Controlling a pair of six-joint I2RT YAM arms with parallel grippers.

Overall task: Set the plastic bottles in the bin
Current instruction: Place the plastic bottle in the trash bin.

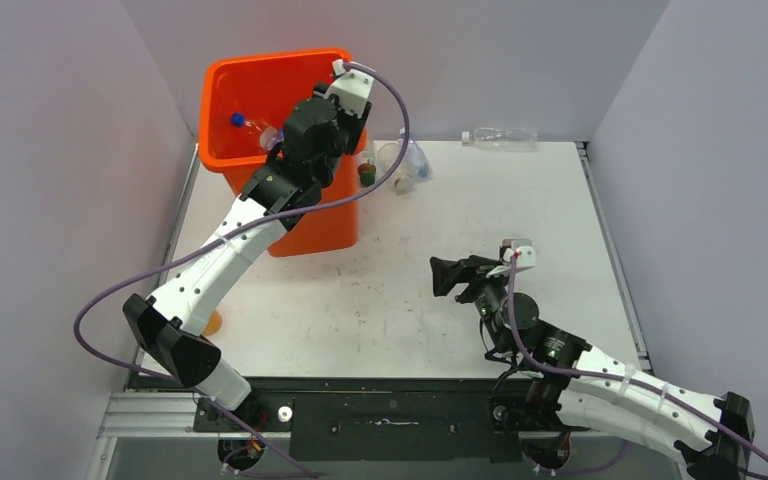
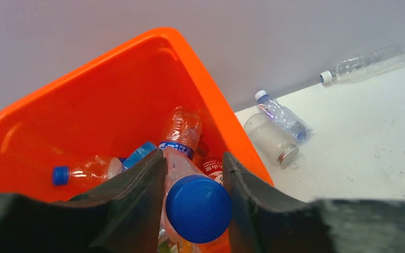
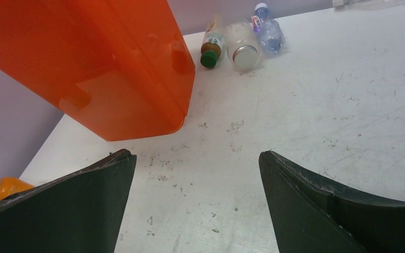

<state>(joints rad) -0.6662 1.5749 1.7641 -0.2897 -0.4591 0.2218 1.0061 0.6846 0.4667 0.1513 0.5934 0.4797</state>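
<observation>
The orange bin [image 1: 260, 62] stands at the back left. My left gripper [image 1: 276, 142] hangs over its opening, shut on a clear plastic bottle with a blue cap [image 2: 199, 208], held between both fingers [image 2: 137, 195]. Below it, inside the bin [image 2: 84, 105], lie several bottles, one with a blue cap [image 2: 84, 173] and one with a blue label [image 2: 182, 129]. My right gripper [image 1: 450, 275] is open and empty, well above the bare table [image 3: 227, 132] right of the bin [image 3: 111, 68].
Three bottles lie by the bin's right side: a green-capped one [image 3: 210, 48], a frosted one with a metal lid [image 3: 242, 45] and a bluish one [image 3: 268, 29]. A clear bottle [image 1: 500, 137] lies at the back wall. An orange bottle [image 1: 212, 322] lies under my left arm.
</observation>
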